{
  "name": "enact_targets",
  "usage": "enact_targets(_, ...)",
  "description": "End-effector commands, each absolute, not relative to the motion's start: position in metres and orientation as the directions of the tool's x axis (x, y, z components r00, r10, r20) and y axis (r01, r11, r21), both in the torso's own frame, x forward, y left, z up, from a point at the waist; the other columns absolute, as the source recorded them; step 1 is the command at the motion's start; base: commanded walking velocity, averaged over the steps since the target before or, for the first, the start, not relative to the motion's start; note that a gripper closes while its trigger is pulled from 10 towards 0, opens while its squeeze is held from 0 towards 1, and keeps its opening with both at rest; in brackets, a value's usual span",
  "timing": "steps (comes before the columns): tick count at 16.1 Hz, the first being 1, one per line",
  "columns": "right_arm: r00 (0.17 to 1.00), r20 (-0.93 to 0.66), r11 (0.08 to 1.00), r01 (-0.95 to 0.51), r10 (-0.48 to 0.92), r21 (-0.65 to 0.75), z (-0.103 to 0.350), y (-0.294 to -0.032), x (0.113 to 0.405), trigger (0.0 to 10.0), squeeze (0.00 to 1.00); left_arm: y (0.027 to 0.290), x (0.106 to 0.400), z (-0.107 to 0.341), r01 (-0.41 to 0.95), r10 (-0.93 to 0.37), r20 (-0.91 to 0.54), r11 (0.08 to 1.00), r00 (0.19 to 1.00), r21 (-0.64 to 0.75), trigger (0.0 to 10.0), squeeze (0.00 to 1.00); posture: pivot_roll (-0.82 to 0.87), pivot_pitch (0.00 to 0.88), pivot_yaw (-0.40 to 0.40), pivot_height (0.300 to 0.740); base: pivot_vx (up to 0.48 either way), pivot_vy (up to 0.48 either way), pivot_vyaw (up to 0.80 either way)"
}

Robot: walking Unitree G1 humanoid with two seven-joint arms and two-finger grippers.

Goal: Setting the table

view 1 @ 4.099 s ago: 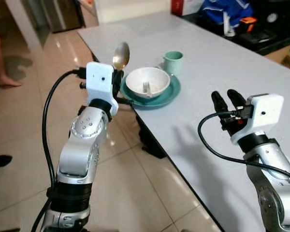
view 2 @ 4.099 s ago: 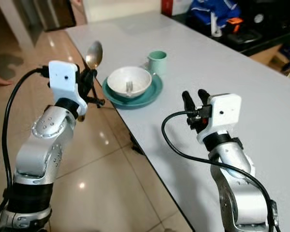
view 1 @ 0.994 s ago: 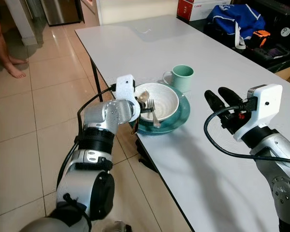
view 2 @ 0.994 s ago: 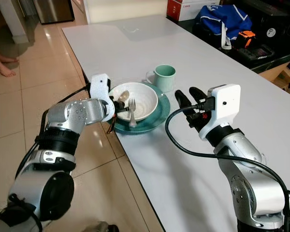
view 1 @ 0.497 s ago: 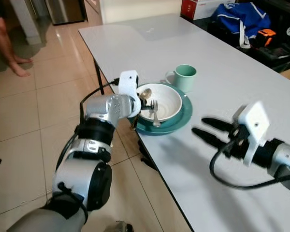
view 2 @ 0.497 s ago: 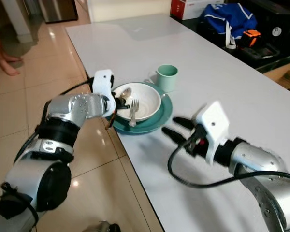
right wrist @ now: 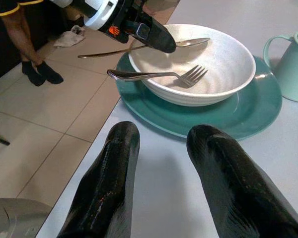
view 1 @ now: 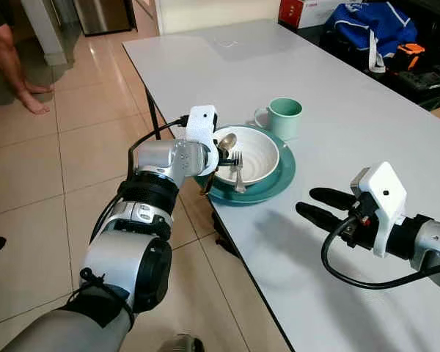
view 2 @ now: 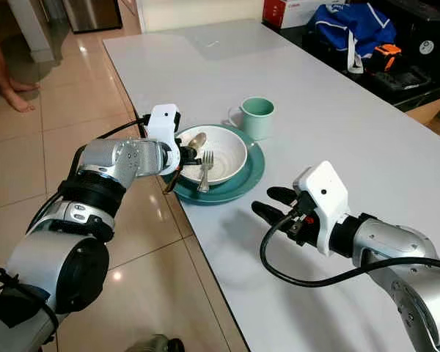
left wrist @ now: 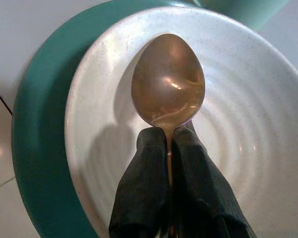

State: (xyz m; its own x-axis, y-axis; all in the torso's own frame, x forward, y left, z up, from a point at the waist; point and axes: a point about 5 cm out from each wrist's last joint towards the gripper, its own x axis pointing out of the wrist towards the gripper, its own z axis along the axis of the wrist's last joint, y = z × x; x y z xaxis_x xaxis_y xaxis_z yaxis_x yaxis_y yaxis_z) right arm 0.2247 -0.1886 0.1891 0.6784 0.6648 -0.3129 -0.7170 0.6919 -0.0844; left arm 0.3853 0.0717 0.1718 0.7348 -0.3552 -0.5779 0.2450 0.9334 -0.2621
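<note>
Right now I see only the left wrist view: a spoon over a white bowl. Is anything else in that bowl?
Observer: Yes, a fork leans on the white bowl's rim, tines inside.
Operator: What is behind the bowl?
Observer: A green mug stands on the table, close beside the teal plate.
Operator: Where is the right gripper?
Observer: The right gripper is over the table, jaws open, aimed at the plate.

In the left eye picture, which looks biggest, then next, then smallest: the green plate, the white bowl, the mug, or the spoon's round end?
1. Green plate, widest.
2. White bowl, sitting on the plate.
3. Mug, beside the plate.
4. Spoon's round end, held over the bowl by the left gripper.
</note>
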Motion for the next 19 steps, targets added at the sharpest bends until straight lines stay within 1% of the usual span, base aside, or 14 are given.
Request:
enact_targets(1,0.666,-0.31,0.683,-0.727,0.679,-0.068,0.19,-0.187,0.223,10.0,0.0,0.07,0.387,0.178,0.263,-0.368,-0.571,0.929,0.734,-0.261,10.0,0.6,-0.08,0.025,0.043,0.74,0.0,0.0,0.0)
enact_targets(2,0.666,-0.299,0.681,-0.729,0.684,-0.066,0.192,-0.187,0.223,10.0,0.0,0.069,0.387,0.177,0.264,-0.37,-0.571,0.928,0.733,-0.262,10.0,0.83,-0.08,0.025,0.043,0.74,0.0,0.0,0.0)
enact_targets(3,0.668,-0.279,0.682,-0.729,0.69,-0.06,0.194,-0.185,0.224,10.0,0.0,0.069,0.387,0.177,0.268,-0.376,-0.572,0.926,0.729,-0.267,10.0,1.0,-0.08,0.025,0.043,0.74,0.0,0.0,0.0)
enact_targets(7,0.67,-0.262,0.681,-0.73,0.695,-0.062,0.197,-0.185,0.224,10.0,0.0,0.067,0.387,0.177,0.272,-0.386,-0.571,0.922,0.725,-0.277,10.0,1.0,-0.08,0.025,0.038,0.74,0.0,0.0,0.0)
enact_targets(10,0.682,-0.253,0.689,-0.721,0.686,-0.075,0.2,-0.186,0.226,10.0,0.0,0.066,0.389,0.184,0.284,-0.389,-0.551,0.92,0.738,-0.268,10.0,1.0,-0.08,0.025,0.038,0.74,0.0,0.0,0.0)
enact_targets(11,0.687,-0.245,0.692,-0.717,0.684,-0.08,0.201,-0.187,0.227,10.0,0.0,0.064,0.389,0.19,0.294,-0.389,-0.536,0.921,0.749,-0.257,10.0,0.32,-0.08,0.025,0.038,0.74,0.0,0.0,0.0)
enact_targets(12,0.692,-0.238,0.695,-0.714,0.681,-0.086,0.203,-0.187,0.228,10.0,0.0,0.063,0.391,0.197,0.296,-0.387,-0.502,0.921,0.773,-0.255,10.0,0.0,-0.08,0.019,0.041,0.74,0.0,0.0,0.0)
enact_targets(14,0.699,-0.224,0.699,-0.709,0.679,-0.094,0.205,-0.187,0.229,10.0,0.0,0.06,0.392,0.216,0.313,-0.393,-0.376,0.915,0.839,-0.257,10.0,0.0,-0.08,0.019,0.043,0.74,0.0,0.0,0.0)
enact_targets(15,0.706,-0.212,0.704,-0.703,0.676,-0.099,0.206,-0.187,0.229,10.0,0.0,0.06,0.391,0.229,0.342,-0.392,-0.252,0.914,0.885,-0.218,10.0,0.0,-0.08,0.018,0.044,0.74,0.0,0.0,0.0)
enact_targets(16,0.726,-0.189,0.721,-0.685,0.661,-0.107,0.208,-0.187,0.231,10.0,0.0,0.061,0.385,0.246,0.375,-0.391,-0.101,0.915,0.915,-0.147,10.0,0.0,-0.08,0.019,0.047,0.74,0.0,0.0,0.0)
enact_targets(17,0.758,-0.158,0.749,-0.651,0.633,-0.121,0.211,-0.188,0.233,10.0,0.0,0.064,0.377,0.254,0.39,-0.395,-0.033,0.915,0.918,-0.105,10.0,0.0,-0.08,0.019,0.046,0.74,0.0,0.0,0.0)
enact_targets(18,0.83,-0.085,0.82,-0.558,0.551,-0.13,0.212,-0.188,0.238,10.0,0.0,0.073,0.362,0.26,0.389,-0.385,0.071,0.92,0.92,-0.046,10.0,0.0,-0.07,0.019,0.047,0.74,0.0,0.0,0.0)
enact_targets(19,0.895,-0.017,0.891,-0.446,0.446,-0.091,0.21,-0.188,0.243,10.0,0.0,0.083,0.348,0.255,0.347,-0.363,0.142,0.929,0.921,0.126,10.0,0.0,-0.07,0.02,0.043,0.74,0.0,0.0,0.0)
